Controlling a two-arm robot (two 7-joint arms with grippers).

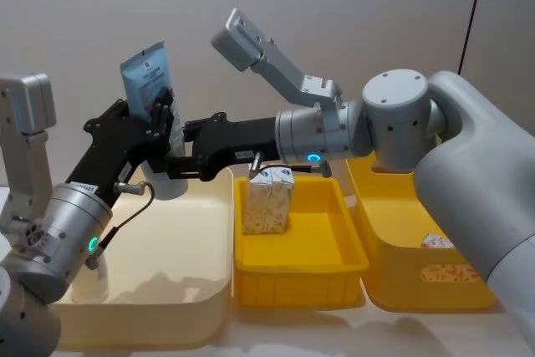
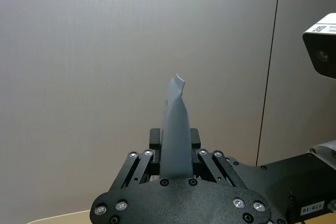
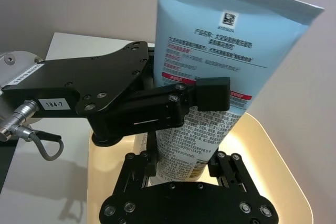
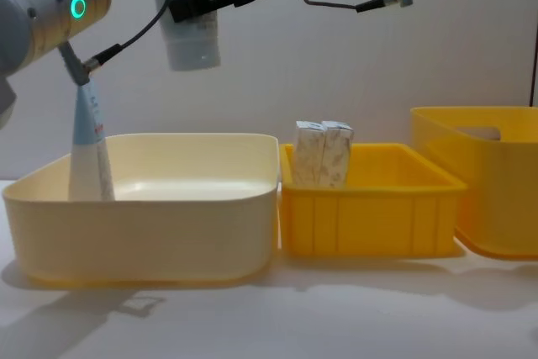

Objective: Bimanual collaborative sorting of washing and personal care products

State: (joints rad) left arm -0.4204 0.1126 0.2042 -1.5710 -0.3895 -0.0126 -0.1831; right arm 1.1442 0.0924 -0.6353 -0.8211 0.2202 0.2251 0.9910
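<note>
Squeeze tube [image 1: 149,89], soft, light, slick-walled, hangs cap-down above the cream tub [image 1: 201,290] at left; I see left gripper [image 1: 159,119] and right gripper [image 1: 177,165] both clamped on its body, lower body firmest.

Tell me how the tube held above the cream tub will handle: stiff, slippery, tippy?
The tube tapers to a flat crimp, so probably squashy. Its glossy skin may slip. The left gripper and right gripper both grip it.
</note>
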